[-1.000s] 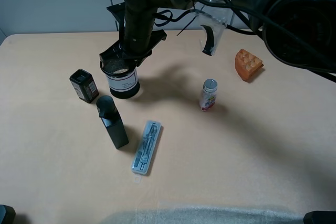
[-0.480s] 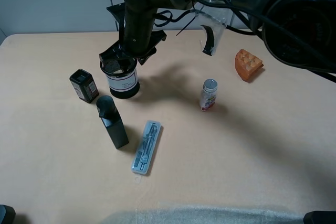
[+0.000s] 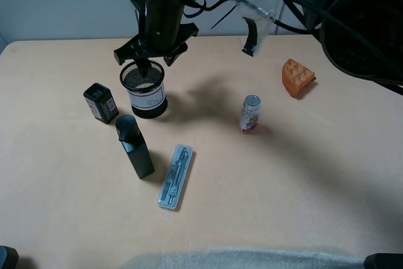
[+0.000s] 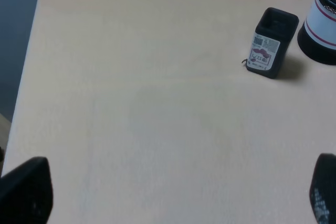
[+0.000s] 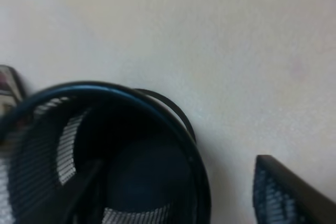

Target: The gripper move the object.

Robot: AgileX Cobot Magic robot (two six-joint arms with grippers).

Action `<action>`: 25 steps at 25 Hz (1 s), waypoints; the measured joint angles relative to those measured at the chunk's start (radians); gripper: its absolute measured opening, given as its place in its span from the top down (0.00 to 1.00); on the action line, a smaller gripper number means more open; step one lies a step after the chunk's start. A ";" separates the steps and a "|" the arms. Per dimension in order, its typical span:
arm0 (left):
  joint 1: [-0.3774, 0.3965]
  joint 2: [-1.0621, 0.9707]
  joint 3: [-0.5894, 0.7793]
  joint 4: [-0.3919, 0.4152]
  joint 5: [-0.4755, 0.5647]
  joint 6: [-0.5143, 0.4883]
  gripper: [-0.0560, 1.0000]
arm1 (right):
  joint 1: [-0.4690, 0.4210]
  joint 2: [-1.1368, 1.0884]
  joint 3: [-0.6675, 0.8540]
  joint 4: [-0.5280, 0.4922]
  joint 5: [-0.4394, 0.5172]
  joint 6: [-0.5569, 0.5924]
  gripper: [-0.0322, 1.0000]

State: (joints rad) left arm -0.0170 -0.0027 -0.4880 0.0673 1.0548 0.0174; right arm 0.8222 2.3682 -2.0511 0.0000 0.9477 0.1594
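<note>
a pen cup [image 3: 144, 92] is standing at the back left of the table [image 3: 302, 174], a small box [image 3: 101, 102] just left of it and a tall bottle [image 3: 135, 146] in front of both. a flat case [image 3: 175, 176] is lying right of the tall bottle. a small bottle [image 3: 250, 113] is standing well right of the pen cup, a wedge [image 3: 298, 77] behind it, farther right. the right gripper [image 3: 150, 66] is hanging over the pen cup, one finger [image 3: 144, 70] inside it.

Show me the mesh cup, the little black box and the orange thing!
mesh cup [image 3: 146, 99], high camera view, on its white label band.
little black box [image 4: 268, 48], left wrist view, on its labelled face.
orange thing [image 3: 298, 77], high camera view, on its middle.
</note>
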 joint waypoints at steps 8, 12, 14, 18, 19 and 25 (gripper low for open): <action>0.000 0.000 0.000 0.000 0.000 0.000 0.02 | -0.019 -0.031 -0.052 0.011 0.151 -0.007 0.43; 0.000 0.000 0.000 0.000 0.000 0.000 0.02 | -0.038 -0.057 -0.052 0.016 0.229 -0.029 0.37; 0.000 0.000 0.000 0.000 0.000 0.000 0.02 | -0.045 -0.072 -0.052 0.016 0.254 -0.044 0.35; 0.000 0.000 0.000 0.000 0.000 0.000 0.02 | -0.047 -0.119 -0.052 0.013 0.265 -0.056 0.33; 0.000 0.000 0.000 0.000 0.000 0.000 0.02 | -0.047 -0.135 -0.052 0.013 0.265 -0.058 0.33; 0.000 0.000 0.000 0.000 0.000 0.000 0.02 | -0.047 -0.217 -0.052 0.012 0.266 -0.061 0.30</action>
State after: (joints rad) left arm -0.0170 -0.0027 -0.4880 0.0673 1.0548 0.0174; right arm 0.7750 2.1513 -2.1029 0.0124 1.2133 0.0986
